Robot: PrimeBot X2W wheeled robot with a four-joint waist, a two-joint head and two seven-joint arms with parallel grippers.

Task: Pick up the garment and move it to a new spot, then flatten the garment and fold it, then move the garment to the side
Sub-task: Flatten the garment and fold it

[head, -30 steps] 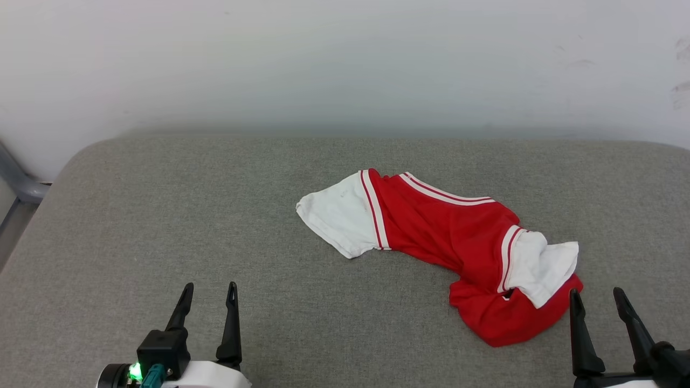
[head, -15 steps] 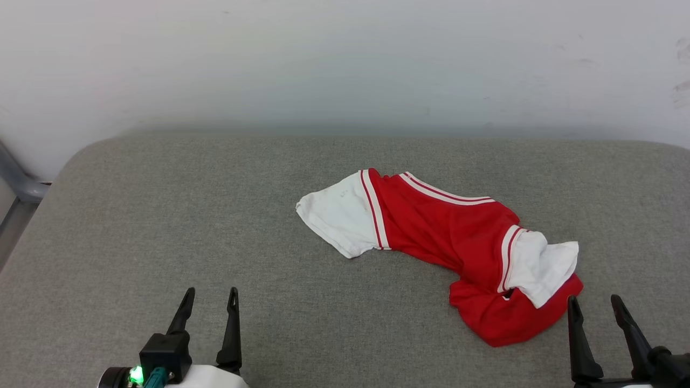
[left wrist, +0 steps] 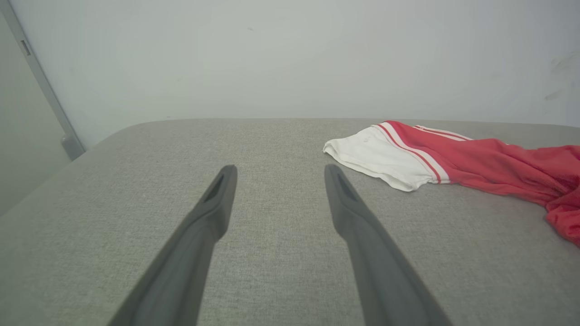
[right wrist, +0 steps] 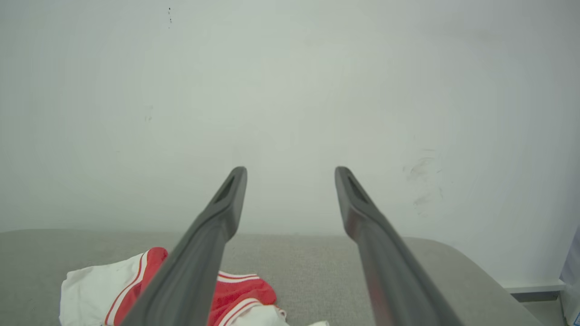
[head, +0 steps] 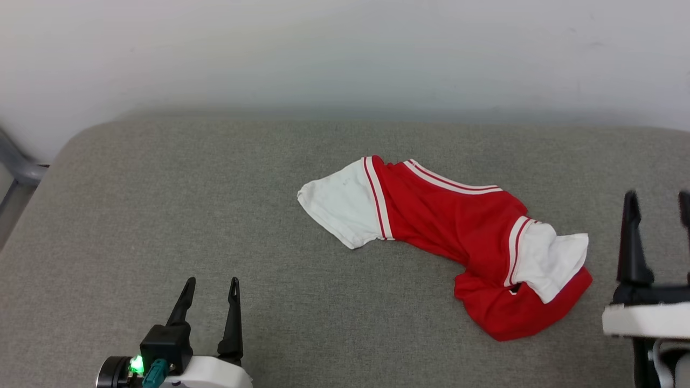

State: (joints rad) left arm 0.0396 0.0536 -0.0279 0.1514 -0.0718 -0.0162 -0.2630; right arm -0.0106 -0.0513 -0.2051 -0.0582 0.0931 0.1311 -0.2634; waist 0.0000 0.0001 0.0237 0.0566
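Grey fabric surface (head: 161,205) with rounded corners against plain white wall (head: 323,54); crumpled garment (head: 447,237) right of centre; left pincer (head: 212,281) and right pincer (head: 657,196) both spread, empty.

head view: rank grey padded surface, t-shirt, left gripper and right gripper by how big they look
1. grey padded surface
2. T-shirt
3. left gripper and right gripper: unranked; they look alike, both near the camera, the right one cut by the picture's edge.
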